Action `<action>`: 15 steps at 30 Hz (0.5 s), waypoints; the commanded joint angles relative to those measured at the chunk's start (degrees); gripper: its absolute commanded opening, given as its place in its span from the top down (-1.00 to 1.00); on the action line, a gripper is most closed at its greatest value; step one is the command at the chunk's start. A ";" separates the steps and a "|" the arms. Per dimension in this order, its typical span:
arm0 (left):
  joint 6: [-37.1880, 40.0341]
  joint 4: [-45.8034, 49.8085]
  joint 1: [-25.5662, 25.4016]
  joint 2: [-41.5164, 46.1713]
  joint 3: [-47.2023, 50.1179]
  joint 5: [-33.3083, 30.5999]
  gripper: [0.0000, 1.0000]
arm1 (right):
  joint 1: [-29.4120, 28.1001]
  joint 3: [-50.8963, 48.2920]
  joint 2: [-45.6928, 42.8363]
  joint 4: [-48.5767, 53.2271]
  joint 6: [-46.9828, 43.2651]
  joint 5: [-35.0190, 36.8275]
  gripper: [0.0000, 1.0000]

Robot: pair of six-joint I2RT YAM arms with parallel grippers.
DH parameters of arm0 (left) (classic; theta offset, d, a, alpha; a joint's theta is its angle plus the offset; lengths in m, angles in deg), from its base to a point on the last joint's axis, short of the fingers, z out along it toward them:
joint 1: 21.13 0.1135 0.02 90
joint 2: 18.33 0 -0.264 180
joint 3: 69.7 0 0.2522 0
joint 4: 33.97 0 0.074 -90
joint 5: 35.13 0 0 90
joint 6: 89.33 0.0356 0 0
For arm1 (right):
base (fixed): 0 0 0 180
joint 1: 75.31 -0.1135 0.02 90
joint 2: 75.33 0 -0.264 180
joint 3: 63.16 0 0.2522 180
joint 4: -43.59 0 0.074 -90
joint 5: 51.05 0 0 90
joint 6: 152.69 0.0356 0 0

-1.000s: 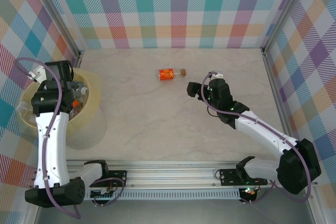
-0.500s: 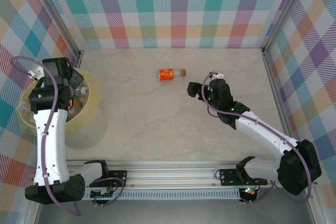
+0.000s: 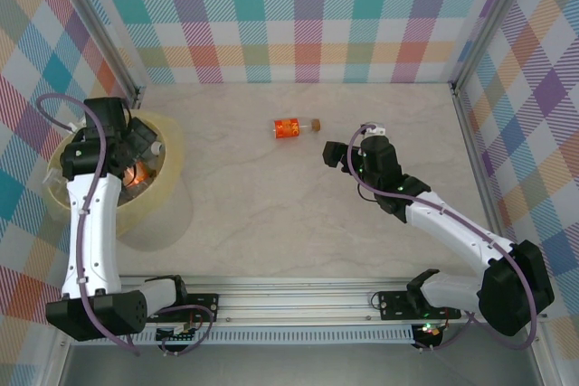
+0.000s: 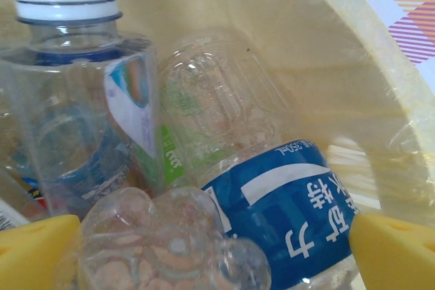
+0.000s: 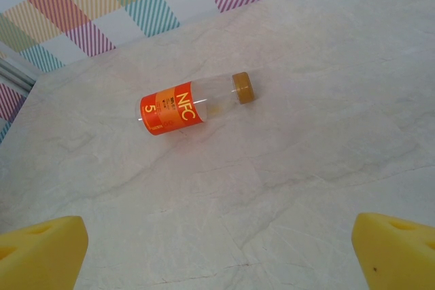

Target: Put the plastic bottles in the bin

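Bottle (image 5: 196,104), clear, orange-labelled, tan-capped, lying flat

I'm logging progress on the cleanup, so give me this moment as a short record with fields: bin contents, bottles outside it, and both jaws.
bin: pale yellow tub at the left edge of the table, holding several bottles
in the bin: blue-label bottle, white-capped bottle, other clear ones
outside the bin: orange-label bottle, lying on its side mid-table
left jaws: open, above the bottles in the bin
right jaws: open, empty, facing the orange-label bottle
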 commanded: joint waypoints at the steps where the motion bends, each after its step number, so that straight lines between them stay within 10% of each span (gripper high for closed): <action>1: 1.46 1.38 0.03 4.13 -6.30 -0.35 -1.00 | 0.19 -0.14 -0.20 0.04 0.39 0.76 -0.99; 15: 4.05 -3.17 0.01 -0.06 -4.25 5.74 -1.00 | 0.17 -1.41 -0.73 0.07 0.94 1.42 -0.99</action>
